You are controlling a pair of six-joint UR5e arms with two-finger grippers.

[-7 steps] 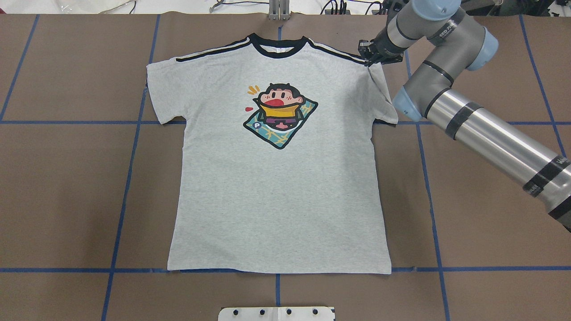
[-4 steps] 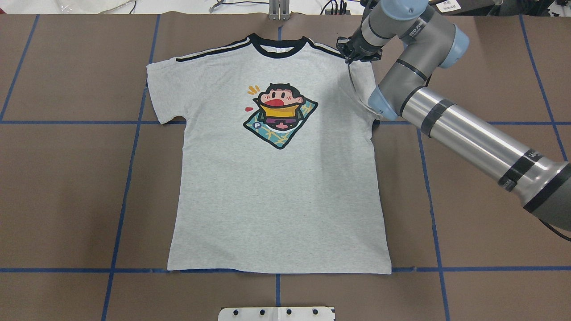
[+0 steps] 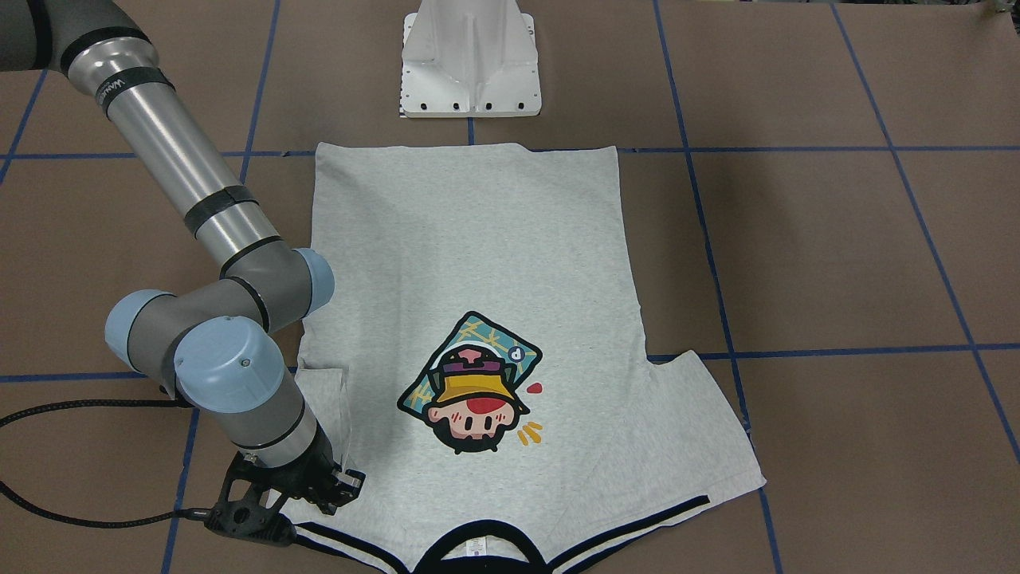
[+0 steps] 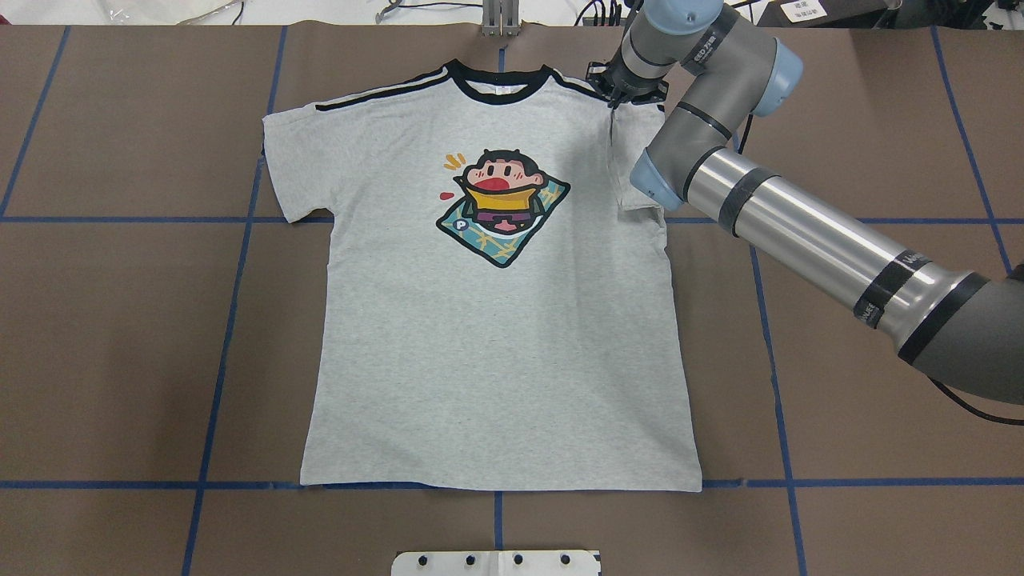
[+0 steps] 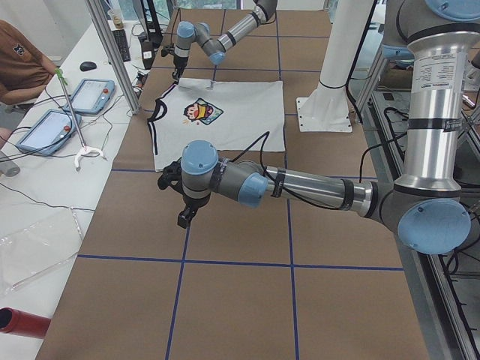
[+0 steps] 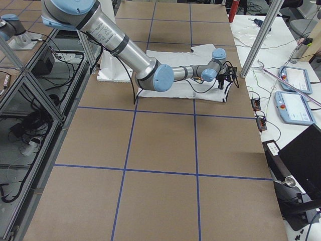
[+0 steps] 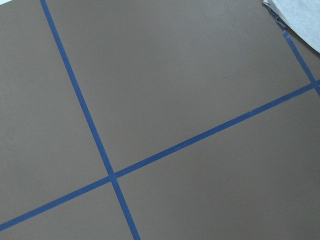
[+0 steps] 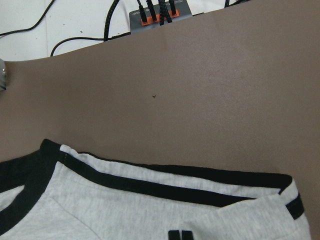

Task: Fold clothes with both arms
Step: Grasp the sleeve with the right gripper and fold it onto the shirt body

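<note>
The light grey T-shirt (image 4: 496,360) lies flat and face up on the brown table, collar at the far side. My right gripper (image 4: 614,98) is shut on its right sleeve (image 4: 632,172), which is folded inward over the shoulder; the front-facing view shows this gripper (image 3: 344,485) low beside the striped shoulder. The right wrist view shows the black collar and shoulder stripes (image 8: 165,185). My left gripper (image 5: 185,215) shows only in the exterior left view, hovering over bare table short of the T-shirt (image 5: 240,112); I cannot tell whether it is open or shut. The left sleeve (image 4: 292,168) lies spread out.
The white pedestal base (image 3: 470,64) stands at the hem side of the shirt. Blue tape lines (image 4: 224,320) grid the table. Cables and a connector box (image 8: 160,12) lie beyond the far edge. A seated person (image 5: 22,67) and tablets (image 5: 49,127) are at a side bench.
My right gripper has moved left towards the collar, pulling the right sleeve from its spread position over onto the shirt's front. The rest of the shirt has not shifted.
</note>
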